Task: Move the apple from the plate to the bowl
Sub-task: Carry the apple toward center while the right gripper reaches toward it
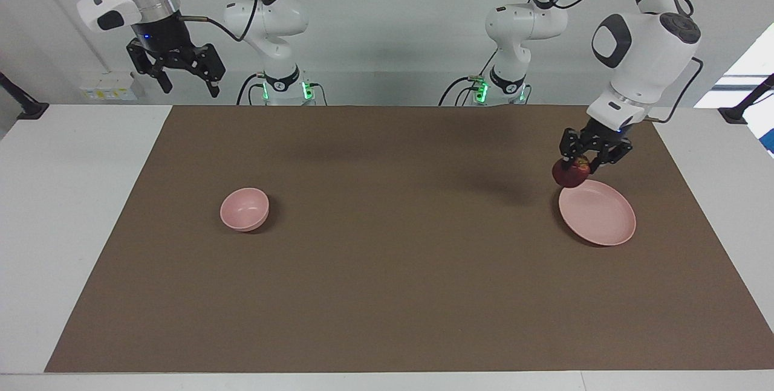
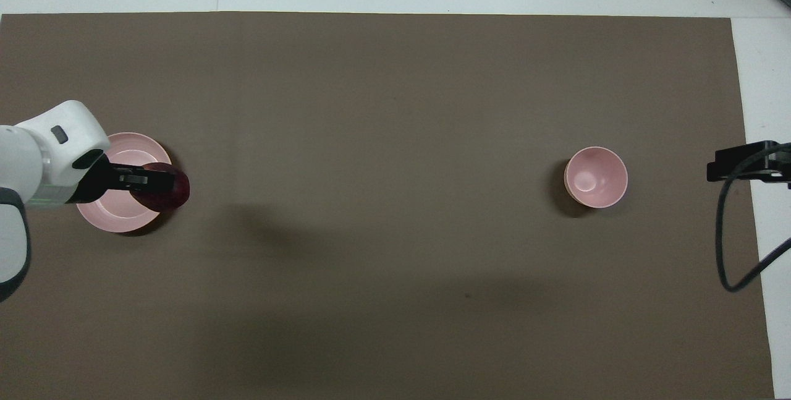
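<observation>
Two grippers: left gripper [image 1: 579,166] clamps the apple [image 1: 571,174] above the plate [image 1: 598,222]'s edge; right gripper [image 1: 184,80] waits with jaws spread, holding nothing.

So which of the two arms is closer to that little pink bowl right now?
Right. The right tool waits raised over the right arm's end of the table, the end where the bowl sits. The left tool holds the apple up over the plate's edge at the left arm's end.
</observation>
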